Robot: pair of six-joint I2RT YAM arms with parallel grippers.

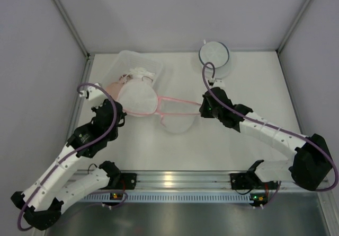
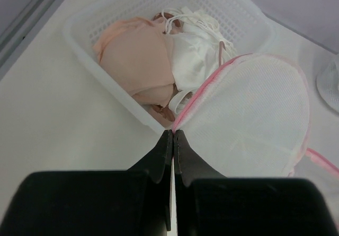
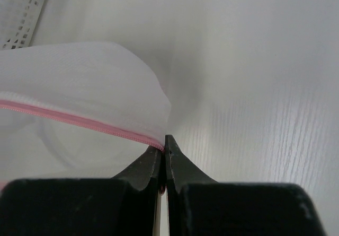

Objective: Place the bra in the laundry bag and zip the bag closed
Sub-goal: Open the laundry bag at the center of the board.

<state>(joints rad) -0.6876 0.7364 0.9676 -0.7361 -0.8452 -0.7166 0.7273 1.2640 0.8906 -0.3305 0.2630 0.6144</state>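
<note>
The white mesh laundry bag [image 1: 139, 99] with pink zipper trim is held open above the table, stretched between both grippers. My left gripper [image 1: 121, 112] is shut on the bag's pink rim [image 2: 183, 114] beside the basket. On the opposite side, my right gripper [image 1: 202, 107] is shut on the pink zipper edge [image 3: 106, 127]. The mesh [image 3: 79, 77] bulges upward there. A peach bra [image 2: 139, 61] and a white bra [image 2: 193, 55] lie in the white basket [image 1: 159, 69], just behind the bag [image 2: 254, 114].
A round white mesh item with a dark rim [image 1: 214, 55] sits at the back right. The basket [image 2: 79, 40] stands at the back left near the enclosure wall. Grey walls close in the table on three sides.
</note>
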